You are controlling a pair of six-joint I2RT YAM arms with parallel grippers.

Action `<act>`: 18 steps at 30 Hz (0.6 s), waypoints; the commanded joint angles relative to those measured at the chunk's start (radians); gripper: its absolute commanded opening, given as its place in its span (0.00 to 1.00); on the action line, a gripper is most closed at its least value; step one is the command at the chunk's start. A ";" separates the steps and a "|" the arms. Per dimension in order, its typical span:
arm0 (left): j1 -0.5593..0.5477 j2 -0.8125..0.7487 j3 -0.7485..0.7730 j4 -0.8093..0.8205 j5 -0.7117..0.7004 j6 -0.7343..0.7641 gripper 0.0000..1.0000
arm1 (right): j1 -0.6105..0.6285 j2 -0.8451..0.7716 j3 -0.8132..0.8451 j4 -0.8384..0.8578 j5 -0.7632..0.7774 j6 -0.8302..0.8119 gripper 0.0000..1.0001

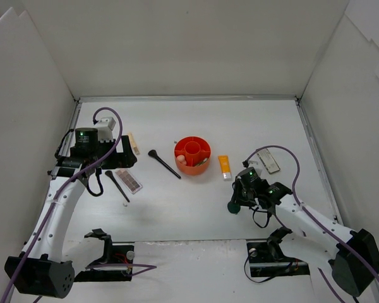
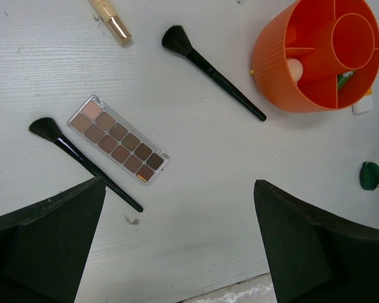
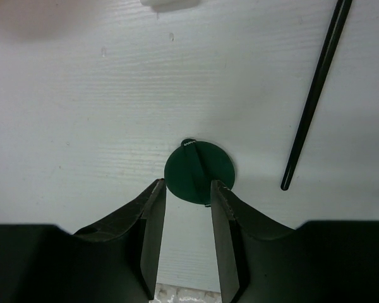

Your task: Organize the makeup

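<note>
Scanning from the white table point(image 1: 189, 214) down: the red-orange round ribbed plastic holder point(image 1: 192, 154) stands mid-table, well apart from the right gripper point(image 3: 186, 185). Left gripper point(image 2: 180, 186) hovers, fingers wide apart, nothing between. Right fingers stand narrowly apart at the near rim of the dark green round compact point(image 3: 199, 167), front right of the table; whether they pinch it, cannot tell. Risk: so shallow a rim hold could let the flat disc squirt out or flip, skidding toward the thin black brush handle point(image 3: 316, 95).

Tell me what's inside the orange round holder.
The orange holder has a pale rounded piece in one outer compartment and a small green item in another. Its centre cup looks empty. The near wall hides the bottoms of the nearest compartments.
</note>
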 commanded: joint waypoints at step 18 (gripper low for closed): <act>-0.429 -0.055 -0.206 0.433 0.133 -0.352 0.83 | 0.021 -0.181 0.299 -0.111 0.320 -0.108 0.35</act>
